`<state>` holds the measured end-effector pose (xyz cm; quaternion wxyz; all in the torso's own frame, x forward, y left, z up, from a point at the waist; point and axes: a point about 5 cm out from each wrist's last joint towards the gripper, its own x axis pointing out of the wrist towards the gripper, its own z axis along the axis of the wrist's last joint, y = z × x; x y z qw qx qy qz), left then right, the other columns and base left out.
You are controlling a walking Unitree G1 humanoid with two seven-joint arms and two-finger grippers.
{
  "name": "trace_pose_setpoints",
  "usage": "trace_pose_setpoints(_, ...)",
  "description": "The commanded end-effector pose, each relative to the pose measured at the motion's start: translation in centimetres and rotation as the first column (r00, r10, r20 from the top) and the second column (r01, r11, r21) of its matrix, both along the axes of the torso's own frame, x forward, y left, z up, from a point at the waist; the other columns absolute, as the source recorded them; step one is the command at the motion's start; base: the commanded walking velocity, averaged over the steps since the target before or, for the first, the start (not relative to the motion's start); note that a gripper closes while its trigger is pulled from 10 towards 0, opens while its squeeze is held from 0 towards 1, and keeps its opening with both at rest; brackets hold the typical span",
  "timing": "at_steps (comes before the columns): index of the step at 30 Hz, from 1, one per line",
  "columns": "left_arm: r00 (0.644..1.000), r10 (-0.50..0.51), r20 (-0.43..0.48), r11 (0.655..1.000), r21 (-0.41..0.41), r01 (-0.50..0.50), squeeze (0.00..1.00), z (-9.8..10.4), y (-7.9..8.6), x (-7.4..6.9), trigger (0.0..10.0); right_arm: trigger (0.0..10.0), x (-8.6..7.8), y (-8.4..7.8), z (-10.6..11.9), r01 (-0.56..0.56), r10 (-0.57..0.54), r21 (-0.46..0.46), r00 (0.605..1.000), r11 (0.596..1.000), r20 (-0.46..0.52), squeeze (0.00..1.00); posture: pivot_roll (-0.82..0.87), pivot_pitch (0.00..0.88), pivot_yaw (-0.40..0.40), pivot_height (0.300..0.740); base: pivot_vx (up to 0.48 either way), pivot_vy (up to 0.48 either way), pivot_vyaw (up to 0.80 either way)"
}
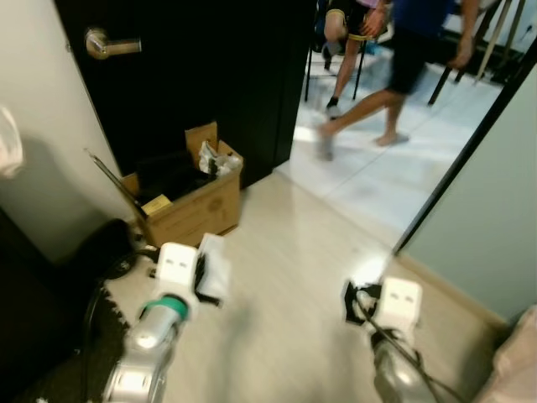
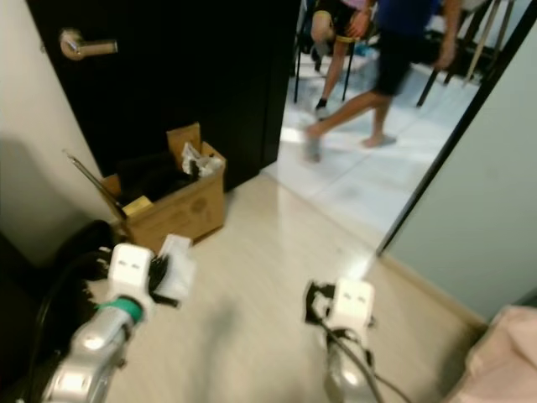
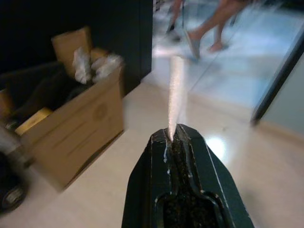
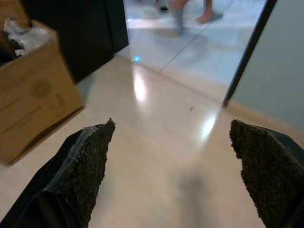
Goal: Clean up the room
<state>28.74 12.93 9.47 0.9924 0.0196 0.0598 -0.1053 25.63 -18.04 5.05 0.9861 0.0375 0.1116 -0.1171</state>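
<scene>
My left gripper (image 1: 201, 274) is low over the pale floor, shut on a thin white sheet (image 1: 216, 264). In the left wrist view the sheet (image 3: 175, 90) stands edge-on out of the closed fingertips (image 3: 183, 135). Just beyond it, against the black door, sits an open cardboard box (image 1: 198, 208) with crumpled white paper (image 1: 216, 158), dark items and a yellow item inside. My right gripper (image 1: 352, 300) hovers over bare floor to the right. Its fingers (image 4: 90, 152) are spread wide open with nothing between them.
A black door (image 1: 210, 67) with a metal handle (image 1: 107, 45) stands behind the box. A person (image 1: 403, 67) walks across the tiled room beyond the open doorway. Black cables and a dark bag (image 1: 105, 248) lie at the left wall. Pink cloth (image 1: 516, 361) is at the lower right.
</scene>
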Motion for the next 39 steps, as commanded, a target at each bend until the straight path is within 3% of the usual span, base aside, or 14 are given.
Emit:
trace_pose_setpoints(1,1.0,0.019,-0.025,1.0,0.009,-0.018,0.0,-0.61,0.78,-0.34,10.0,10.0,-0.13,0.38,-0.27,-0.006,0.006,0.009,1.0,1.0,-0.013,0.0,0.08,0.0,0.045,0.74,0.315,0.0,0.0)
trace_pose_setpoints(16,0.999,0.022,-0.026,1.0,0.005,-0.022,0.0,-0.63,0.68,-0.18,10.0,10.0,0.0,0.65,-0.02,-0.043,0.043,0.031,0.999,0.999,0.002,0.0,0.08,0.0,0.042,0.74,0.32,0.0,0.0)
trace_pose_setpoints(25,0.999,0.026,-0.029,1.0,-0.002,-0.026,0.0,-0.61,0.54,-0.07,10.0,10.0,0.07,0.64,0.24,-0.048,0.048,0.049,0.999,0.998,0.017,0.0,0.08,0.0,0.04,0.74,0.318,0.0,-0.8)
trace_pose_setpoints(39,0.999,0.025,-0.032,1.0,-0.005,-0.025,0.0,-0.67,0.5,-0.1,10.0,10.0,0.02,0.64,0.18,-0.05,0.049,0.056,0.999,0.997,0.019,0.0,0.07,0.003,0.039,0.74,0.317,0.0,0.0)
